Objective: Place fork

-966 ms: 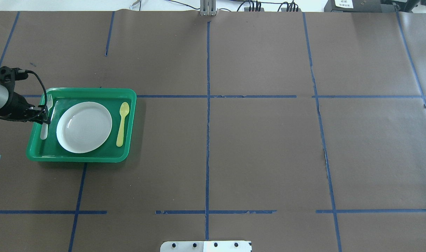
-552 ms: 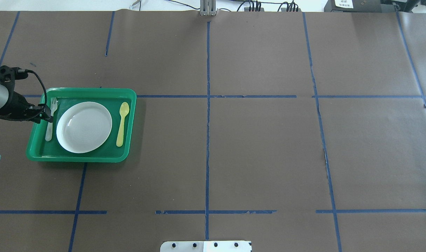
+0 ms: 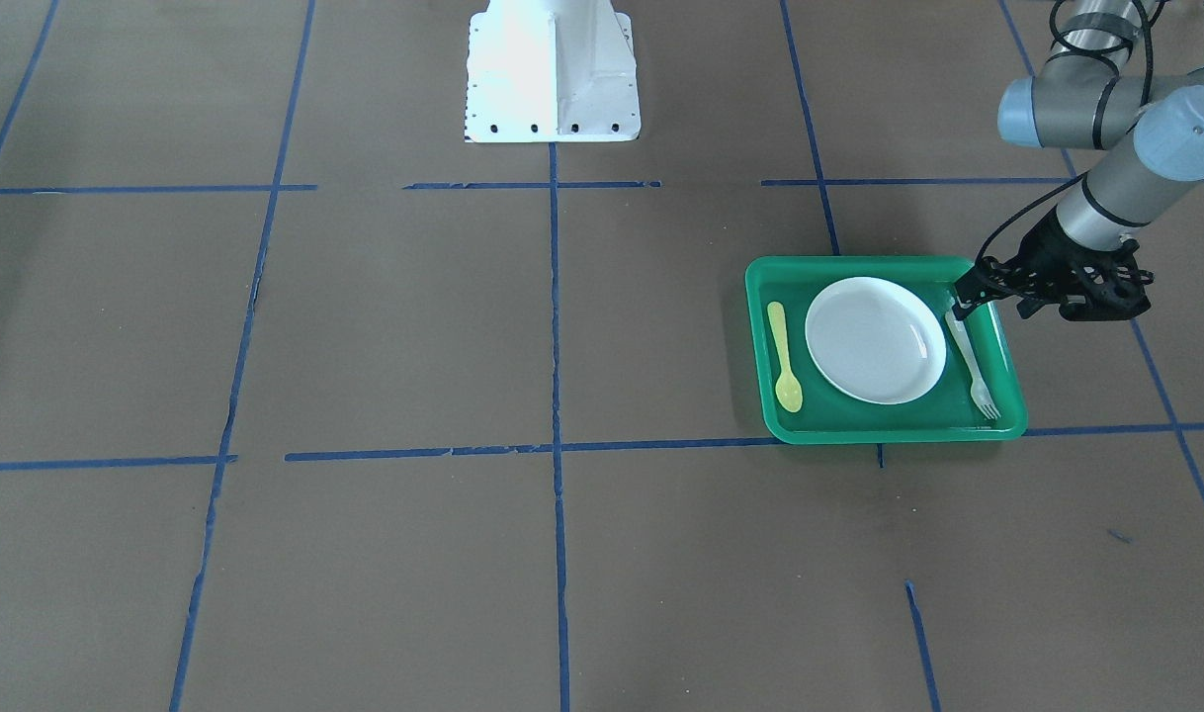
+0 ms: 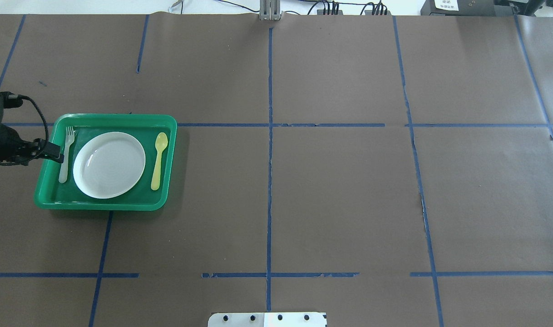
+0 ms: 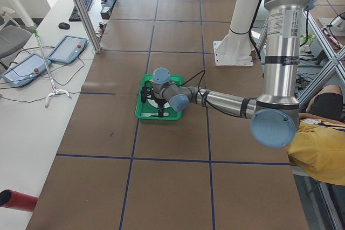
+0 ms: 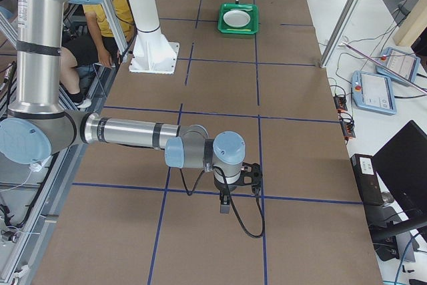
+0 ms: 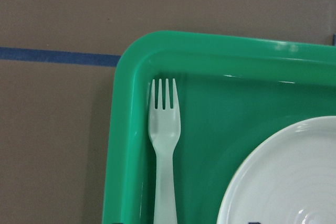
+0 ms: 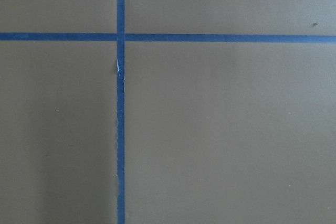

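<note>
In the green tray (image 4: pixel 105 205), on the robot's left side, the fork (image 7: pixel 165 156) lies flat between rim and plate (image 4: pixel 109 165), tines pointing away from the robot. It mirrors the yellow spoon (image 4: pixel 159 160), probably as a place setting. Left gripper (image 4: pixel 55 157) hangs beside the handle, wide open. Right gripper (image 6: pixel 225 201) is well apart, its spread unreadable.

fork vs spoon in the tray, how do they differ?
Colour: fork pale whitish-grey, spoon yellow. Head: fork has tines, spoon a rounded bowl. Place: in the overhead view the fork lies left of the plate, by the left claw; the spoon right of it. Both lie flat in the green tray, heads away from the robot.
</note>
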`<state>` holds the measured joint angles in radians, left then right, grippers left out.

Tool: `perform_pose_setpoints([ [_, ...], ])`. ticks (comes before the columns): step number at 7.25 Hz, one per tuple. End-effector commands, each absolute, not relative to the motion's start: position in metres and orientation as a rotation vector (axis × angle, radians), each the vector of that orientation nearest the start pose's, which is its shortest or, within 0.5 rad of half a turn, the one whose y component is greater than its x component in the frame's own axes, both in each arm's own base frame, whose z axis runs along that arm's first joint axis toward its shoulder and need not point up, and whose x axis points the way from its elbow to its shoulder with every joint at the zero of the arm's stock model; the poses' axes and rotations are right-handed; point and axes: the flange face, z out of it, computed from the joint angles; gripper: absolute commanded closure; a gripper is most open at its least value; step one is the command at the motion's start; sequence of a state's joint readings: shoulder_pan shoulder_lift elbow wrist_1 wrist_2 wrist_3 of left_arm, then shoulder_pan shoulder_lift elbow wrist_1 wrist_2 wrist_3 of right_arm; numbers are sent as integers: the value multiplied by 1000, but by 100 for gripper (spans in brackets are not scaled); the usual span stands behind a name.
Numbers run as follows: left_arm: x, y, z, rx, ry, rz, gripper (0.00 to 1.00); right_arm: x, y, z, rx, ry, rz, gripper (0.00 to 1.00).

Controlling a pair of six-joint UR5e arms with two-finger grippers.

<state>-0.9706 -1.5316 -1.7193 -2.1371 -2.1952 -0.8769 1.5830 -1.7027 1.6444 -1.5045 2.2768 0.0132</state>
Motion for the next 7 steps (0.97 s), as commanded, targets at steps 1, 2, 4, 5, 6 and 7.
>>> perform_pose_setpoints([
  [1, 129, -447, 567, 163, 867, 57, 0, 74, -435, 682, 7, -706, 22, 0],
  [2, 75, -449, 588, 189, 815, 99, 0, 74, -435, 681, 8, -707, 22, 0],
  [4, -12, -446, 619, 167, 726, 153, 0, 74, -435, 682, 7, -706, 22, 0],
  [5, -50, -440, 628, 176, 709, 144, 0, 74, -435, 682, 7, -706, 21, 0],
  [6, -71, -434, 636, 139, 705, 138, 0, 74, -435, 682, 7, -707, 22, 0],
  [7, -83, -431, 637, 130, 711, 121, 0, 74, -435, 682, 9, -706, 20, 0],
])
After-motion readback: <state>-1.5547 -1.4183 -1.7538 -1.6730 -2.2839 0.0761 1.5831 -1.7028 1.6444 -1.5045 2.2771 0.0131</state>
